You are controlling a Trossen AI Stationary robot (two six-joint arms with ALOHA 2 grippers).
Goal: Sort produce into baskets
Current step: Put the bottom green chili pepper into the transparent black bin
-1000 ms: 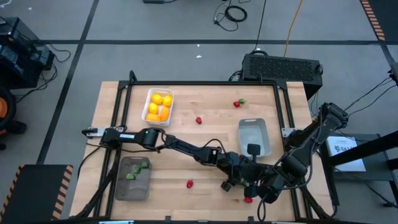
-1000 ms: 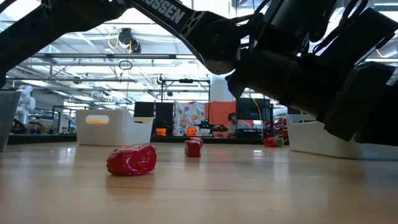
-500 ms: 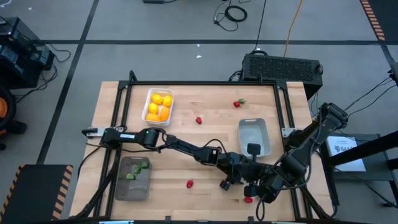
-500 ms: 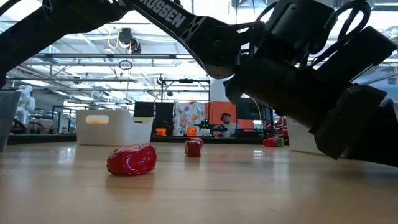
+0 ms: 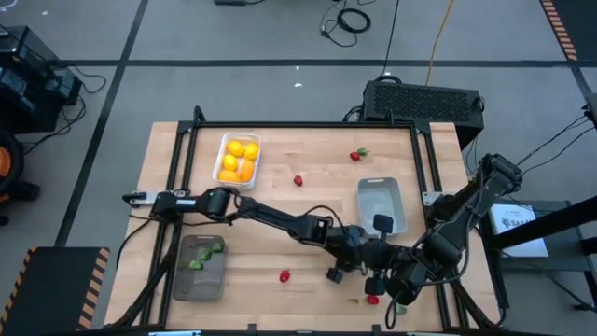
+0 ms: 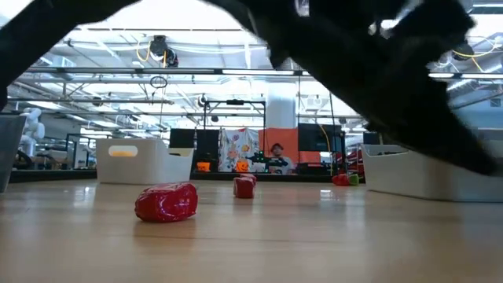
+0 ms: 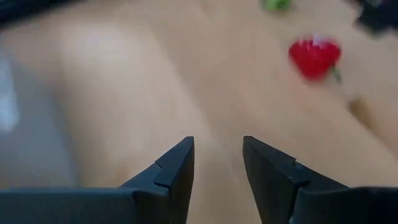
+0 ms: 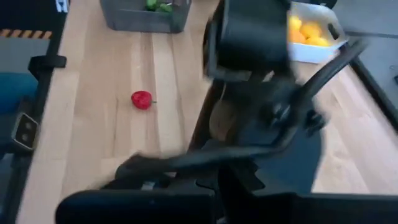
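My left gripper (image 7: 217, 146) is open by a narrow gap with nothing between its fingers. It hangs over the table's near right part (image 5: 371, 280). A red piece of produce (image 7: 314, 56) lies on the wood just ahead of it, near the front edge (image 5: 373, 300). My right gripper (image 5: 396, 291) is shut and empty, high above the table. The white basket (image 5: 237, 159) holds yellow and orange fruits. The darker grey basket (image 5: 201, 266) holds green pieces. The light grey basket (image 5: 381, 205) stands at the right.
More red pieces lie loose on the table: one near the front (image 5: 284, 275), one at mid table (image 5: 298, 180), and one with a green bit at the far right (image 5: 359, 154). My two arms crowd together at the near right corner. A black frame edges the table.
My left gripper has risen from close above the table; in the low view its dark bulk has shifted up and to the left. My right arm has stayed where it was.
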